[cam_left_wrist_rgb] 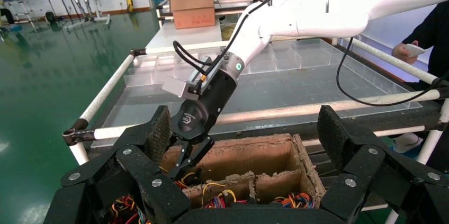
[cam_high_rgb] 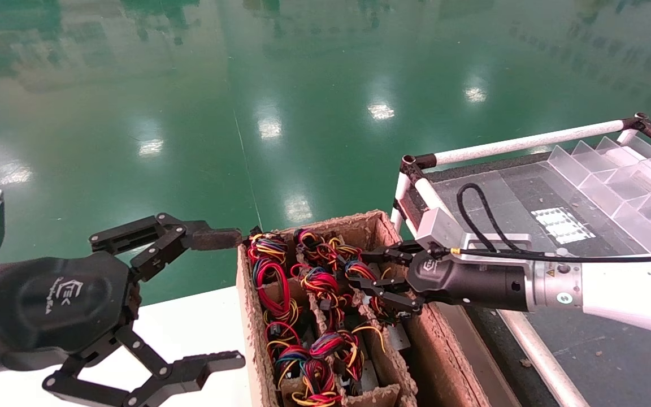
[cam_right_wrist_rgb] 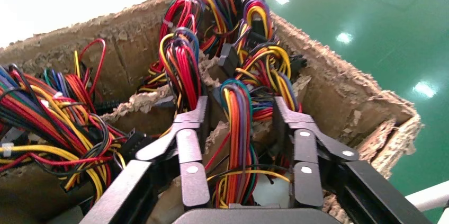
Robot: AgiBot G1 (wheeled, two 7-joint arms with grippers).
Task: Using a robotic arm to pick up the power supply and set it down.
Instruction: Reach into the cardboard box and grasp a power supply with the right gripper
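My right gripper (cam_high_rgb: 363, 269), the robotic arm with the white forearm, reaches into the far end of a torn cardboard box (cam_high_rgb: 383, 227). It is open. Its two fingers stand either side of an upright red, orange, yellow and green wire bundle (cam_right_wrist_rgb: 237, 128) without touching it. A pale patch of the power supply (cam_right_wrist_rgb: 271, 191) shows below that bundle; the rest of it is hidden by wires. Slivers of other silver boxes (cam_high_rgb: 396, 337) show among the cardboard dividers. In the left wrist view the right gripper (cam_left_wrist_rgb: 179, 172) dips into the box (cam_left_wrist_rgb: 249, 156). My left gripper (cam_high_rgb: 238, 298) hangs open left of the box.
The box is packed with coloured wire bundles (cam_high_rgb: 269, 271) and ragged dividers. Close on its right stands a white-tube rack (cam_high_rgb: 529, 144) with a dark deck and clear plastic bins (cam_high_rgb: 613, 175). A white tabletop (cam_high_rgb: 190, 322) lies to its left, green floor beyond. A person (cam_left_wrist_rgb: 423, 49) stands past the rack.
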